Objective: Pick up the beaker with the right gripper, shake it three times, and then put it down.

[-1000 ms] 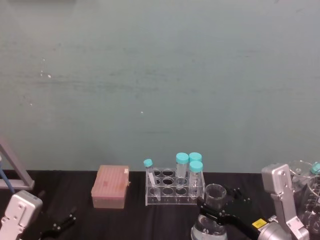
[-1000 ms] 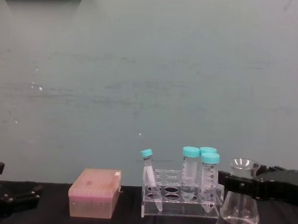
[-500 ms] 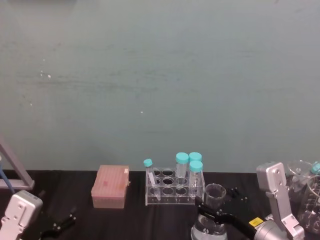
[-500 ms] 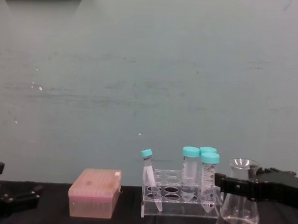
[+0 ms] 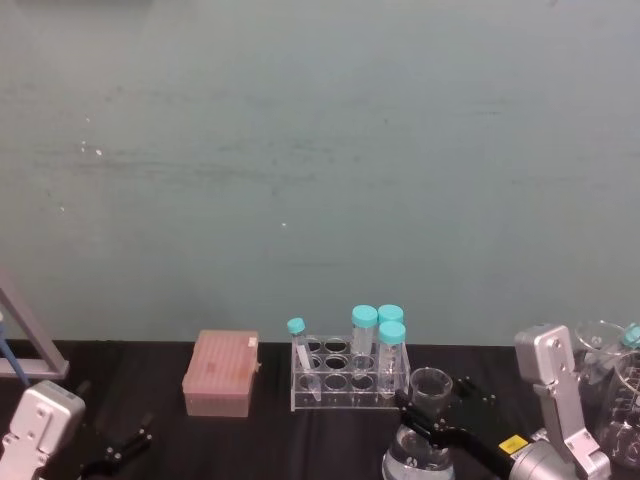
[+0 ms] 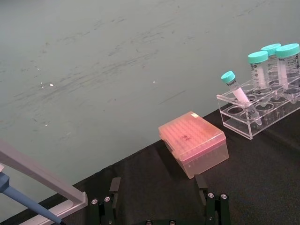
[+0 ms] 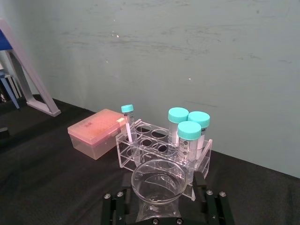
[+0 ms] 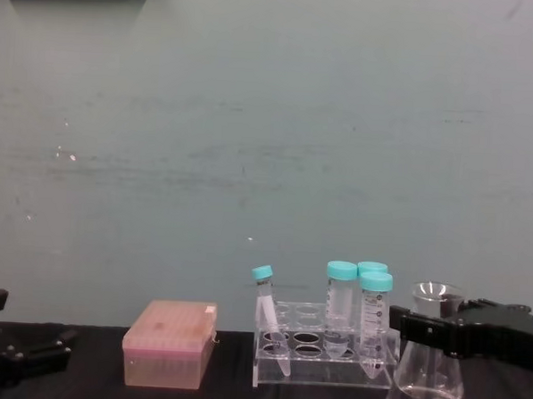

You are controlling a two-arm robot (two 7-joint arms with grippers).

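Observation:
The beaker is a clear conical flask with a little liquid, standing in front of and to the right of the tube rack. My right gripper is shut on its neck just under the flared rim. In the head view the beaker is at the bottom right, with the right gripper clamped below its mouth. The right wrist view looks down into the beaker, with the right gripper on either side. The base is cut off, so I cannot tell whether it touches the table. My left gripper rests open at the near left.
A clear rack holds several teal-capped tubes, close behind the beaker. A pink tip box sits to its left. More glassware stands at the far right, and a pipette stand at the far left.
The right gripper and beaker shifted slightly, but the beaker's rim stands about as level as a second ago. The left arm has not moved.

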